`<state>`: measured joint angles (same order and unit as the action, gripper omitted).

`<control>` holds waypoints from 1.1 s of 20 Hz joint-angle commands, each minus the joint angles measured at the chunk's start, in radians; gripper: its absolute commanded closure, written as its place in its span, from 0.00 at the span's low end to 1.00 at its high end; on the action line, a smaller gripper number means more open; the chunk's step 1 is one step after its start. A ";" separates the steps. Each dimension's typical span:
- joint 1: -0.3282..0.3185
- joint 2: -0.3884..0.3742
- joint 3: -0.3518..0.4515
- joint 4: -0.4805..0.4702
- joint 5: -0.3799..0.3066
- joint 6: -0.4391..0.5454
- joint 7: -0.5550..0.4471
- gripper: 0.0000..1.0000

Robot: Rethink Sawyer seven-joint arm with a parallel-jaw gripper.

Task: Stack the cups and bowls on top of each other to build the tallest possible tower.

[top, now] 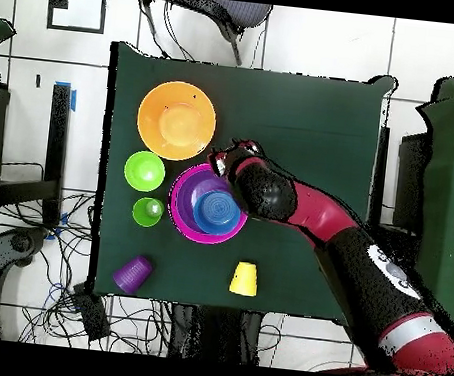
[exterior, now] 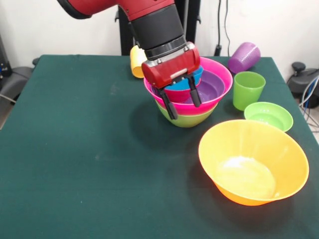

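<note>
The tower stands mid-table: a green bowl at the base, then a pink bowl, a purple bowl, a red bowl and a blue bowl on top; it also shows in the overhead view. My gripper hangs open over the tower's near rim, its fingers in front of the pink bowl, holding nothing. A large orange bowl sits near right. A small light green bowl, an upright green cup, a purple cup on its side and a yellow-orange cup lie around.
The table's dark green cloth is bare on the left half in the front view. Cables and chair bases lie on the floor around the table.
</note>
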<state>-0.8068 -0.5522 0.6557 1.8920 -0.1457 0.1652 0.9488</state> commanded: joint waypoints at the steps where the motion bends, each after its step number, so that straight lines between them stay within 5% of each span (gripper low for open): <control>1: -0.006 0.040 0.095 0.046 -0.089 -0.113 0.148 0.00; 15: 0.053 0.047 0.026 -0.024 -0.131 -0.205 0.150 0.00; 22: 0.084 0.031 -0.020 -0.053 -0.114 -0.143 0.138 0.00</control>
<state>-0.7683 -0.5474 0.7027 1.8899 -0.2060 -0.0101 0.9492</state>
